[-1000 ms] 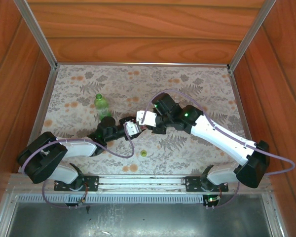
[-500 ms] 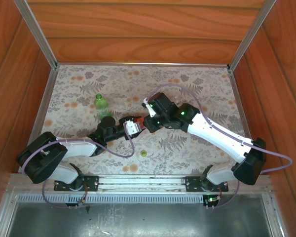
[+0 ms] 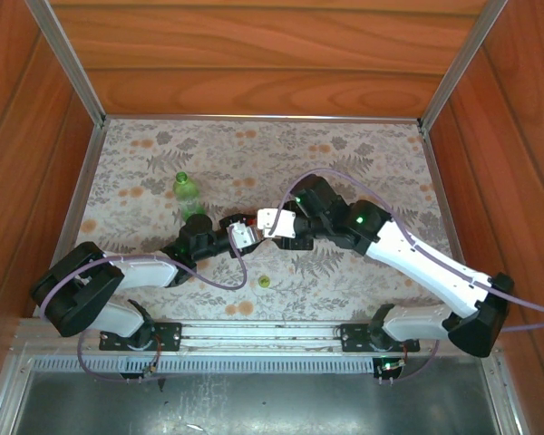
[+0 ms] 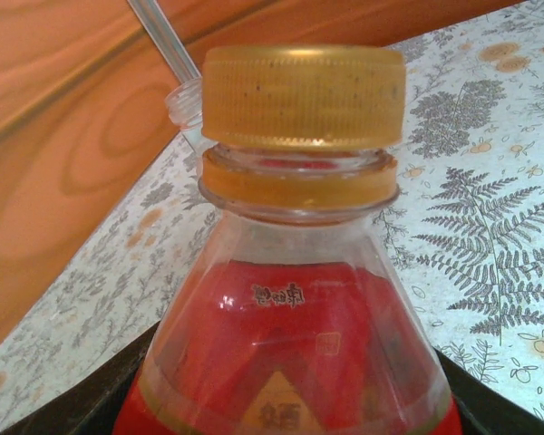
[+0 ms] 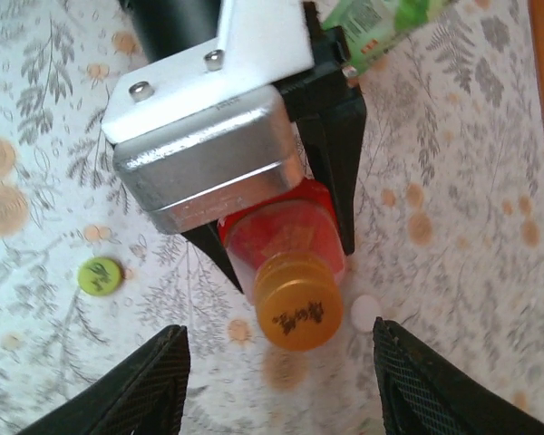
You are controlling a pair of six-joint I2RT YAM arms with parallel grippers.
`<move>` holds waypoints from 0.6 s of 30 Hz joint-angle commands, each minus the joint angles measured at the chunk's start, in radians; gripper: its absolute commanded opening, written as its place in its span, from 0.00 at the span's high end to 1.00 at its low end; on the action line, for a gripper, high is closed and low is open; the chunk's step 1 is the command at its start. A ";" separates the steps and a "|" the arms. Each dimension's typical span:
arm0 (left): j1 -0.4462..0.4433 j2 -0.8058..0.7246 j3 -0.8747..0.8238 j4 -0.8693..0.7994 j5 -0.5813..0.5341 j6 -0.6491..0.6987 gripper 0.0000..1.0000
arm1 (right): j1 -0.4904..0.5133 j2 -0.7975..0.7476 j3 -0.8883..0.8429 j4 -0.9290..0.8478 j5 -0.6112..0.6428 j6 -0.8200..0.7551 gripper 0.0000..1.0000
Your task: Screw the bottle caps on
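My left gripper [image 3: 239, 234] is shut on the red bottle [image 4: 290, 344], holding it tilted above the cloth. The orange cap [image 4: 301, 95] sits on the bottle's neck; the right wrist view shows it end-on [image 5: 299, 313]. My right gripper [image 5: 281, 376] stands open just in front of that cap, its black fingers [image 5: 154, 385] apart from it on either side, touching nothing. The yellow-green cap [image 5: 100, 275] and the white cap [image 5: 364, 308] lie loose on the cloth. The green bottle [image 3: 187, 195] stands upright behind the left arm. A clear bottle's open neck [image 4: 183, 100] shows behind the red bottle.
The flower-print tablecloth [image 3: 363, 154] covers the table, enclosed by wooden walls [image 3: 254, 54] on three sides. The yellow-green cap [image 3: 265, 282] lies near the front edge between the two arms. The two grippers meet close together at the table's middle.
My right gripper has opened off the orange cap and drawn back a little to the right, its wrist turned. The left gripper and red bottle have stayed put.
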 commanded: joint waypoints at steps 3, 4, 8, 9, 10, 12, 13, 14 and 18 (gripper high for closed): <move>-0.013 -0.009 -0.025 -0.068 0.025 -0.012 0.42 | -0.021 0.073 0.048 -0.057 -0.007 -0.267 0.46; -0.013 -0.009 -0.025 -0.069 0.025 -0.012 0.42 | -0.024 0.082 0.053 -0.053 -0.007 -0.268 0.48; -0.015 -0.011 -0.027 -0.069 0.024 -0.009 0.42 | -0.032 0.111 0.059 -0.042 0.001 -0.277 0.56; -0.015 -0.011 -0.027 -0.068 0.023 -0.009 0.42 | -0.033 0.115 0.058 -0.041 0.000 -0.277 0.58; -0.016 -0.010 -0.026 -0.068 0.023 -0.009 0.42 | -0.034 0.117 0.058 -0.041 -0.003 -0.277 0.59; -0.015 -0.009 -0.026 -0.068 0.025 -0.008 0.42 | -0.034 0.119 0.058 -0.040 -0.011 -0.263 0.65; -0.015 -0.009 -0.027 -0.069 0.023 -0.008 0.42 | -0.033 0.120 0.060 -0.041 -0.016 -0.258 0.66; -0.015 -0.008 -0.026 -0.069 0.023 -0.008 0.42 | -0.034 0.120 0.059 -0.040 -0.017 -0.252 0.67; -0.015 -0.011 -0.027 -0.069 0.022 -0.007 0.42 | -0.034 0.123 0.051 -0.031 -0.022 -0.177 0.79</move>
